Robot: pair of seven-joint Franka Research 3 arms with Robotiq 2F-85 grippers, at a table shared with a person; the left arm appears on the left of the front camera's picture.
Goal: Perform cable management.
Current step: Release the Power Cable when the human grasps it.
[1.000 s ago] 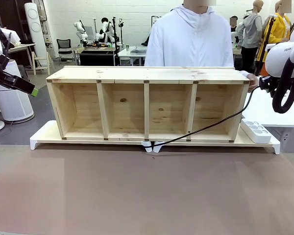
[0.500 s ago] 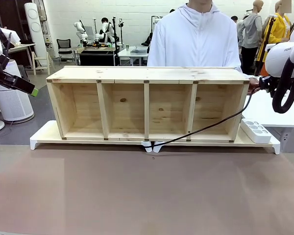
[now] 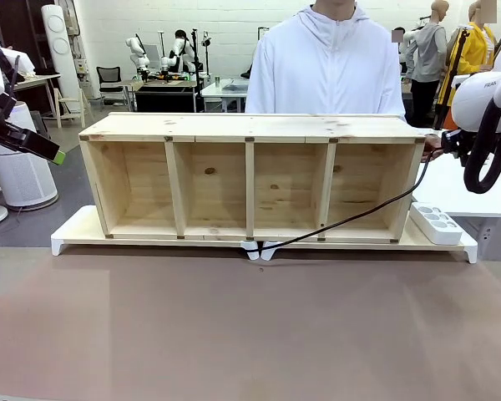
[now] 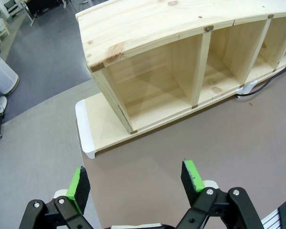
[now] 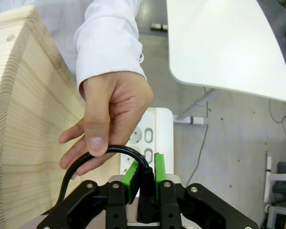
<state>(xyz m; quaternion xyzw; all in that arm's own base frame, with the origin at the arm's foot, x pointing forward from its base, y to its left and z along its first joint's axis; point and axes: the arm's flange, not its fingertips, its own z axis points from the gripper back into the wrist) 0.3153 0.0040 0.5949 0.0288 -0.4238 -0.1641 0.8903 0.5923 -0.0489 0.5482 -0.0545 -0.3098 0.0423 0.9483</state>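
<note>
The cable (image 3: 351, 219) is a thin black cord. It runs from a white clip (image 3: 259, 249) at the shelf's front base up to the right end of the wooden shelf (image 3: 250, 127). There my right gripper (image 3: 444, 144) meets a person's hand (image 3: 432, 144). In the right wrist view the green pads (image 5: 131, 172) press on both sides of the cable's black plug end (image 5: 146, 177). The hand (image 5: 109, 109) holds the cord's loop just above it. My left gripper (image 4: 136, 176) hangs open and holds nothing, off the shelf's left end (image 3: 46, 150).
A white power strip (image 3: 437, 224) lies on the white base board (image 3: 75, 230) right of the shelf, below my right gripper (image 5: 145, 174). The person stands behind the shelf. A white table (image 5: 224, 43) is further right. The brown tabletop (image 3: 250, 326) lies in front.
The person has shifted slightly behind the shelf. Both arms and the cable stay where they were.
</note>
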